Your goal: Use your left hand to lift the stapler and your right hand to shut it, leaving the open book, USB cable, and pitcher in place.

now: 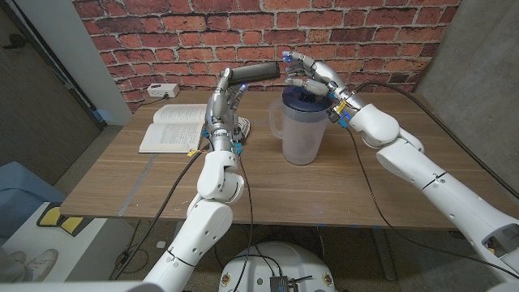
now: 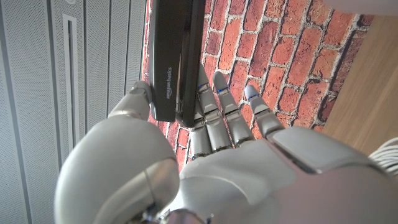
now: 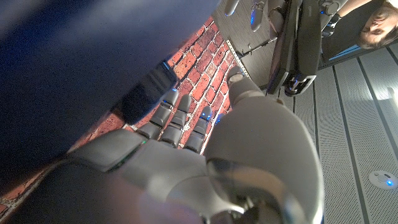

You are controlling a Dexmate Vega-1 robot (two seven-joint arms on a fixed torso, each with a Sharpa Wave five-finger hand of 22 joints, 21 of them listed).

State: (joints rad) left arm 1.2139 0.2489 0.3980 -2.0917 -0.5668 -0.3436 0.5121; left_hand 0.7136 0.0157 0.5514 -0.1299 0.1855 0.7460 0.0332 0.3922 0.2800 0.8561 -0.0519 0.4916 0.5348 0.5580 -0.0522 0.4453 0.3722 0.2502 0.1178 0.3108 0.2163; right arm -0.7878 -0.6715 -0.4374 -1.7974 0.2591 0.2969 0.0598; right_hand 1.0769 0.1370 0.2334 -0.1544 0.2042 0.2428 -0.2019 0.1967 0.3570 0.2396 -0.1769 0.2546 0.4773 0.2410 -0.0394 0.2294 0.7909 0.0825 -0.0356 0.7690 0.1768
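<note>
A: Black stapler (image 1: pixel 253 73) first, head view. Where is it?
B: Up in the air above the tabletop's far middle, level with the brick wall (image 1: pixel 146 32). The left hand (image 1: pixel 229 91) grips its left end from below, fingers wrapped round it.
A: Right hand?
B: Right hand (image 1: pixel 315 77) is at the stapler's right end, above the pitcher (image 1: pixel 303 126), fingers curled toward that end. Whether it touches or holds the stapler I cannot tell.
A: Other things?
B: Open book (image 1: pixel 173 126) lies at the far left of the wooden table (image 1: pixel 162 186), a white box (image 1: pixel 162 90) just past it at the far edge. The pitcher stands on the far middle, dark lid on. White cable (image 1: pixel 242 127) coiled between book and pitcher, partly behind the left arm.
A: Left wrist view, quick.
B: Stapler (image 2: pixel 176 59) clamped between the thumb and the fingers (image 2: pixel 211 115) of the left hand (image 2: pixel 211 168). Two halves lie close together, a thin seam between them. Brick behind.
A: Right wrist view?
B: Right hand (image 3: pixel 186 155) with fingers (image 3: pixel 180 121) reaching toward brick, a big dark blur over them. Cannot tell what they touch. A person's face (image 3: pixel 379 25) sits at the corner.
</note>
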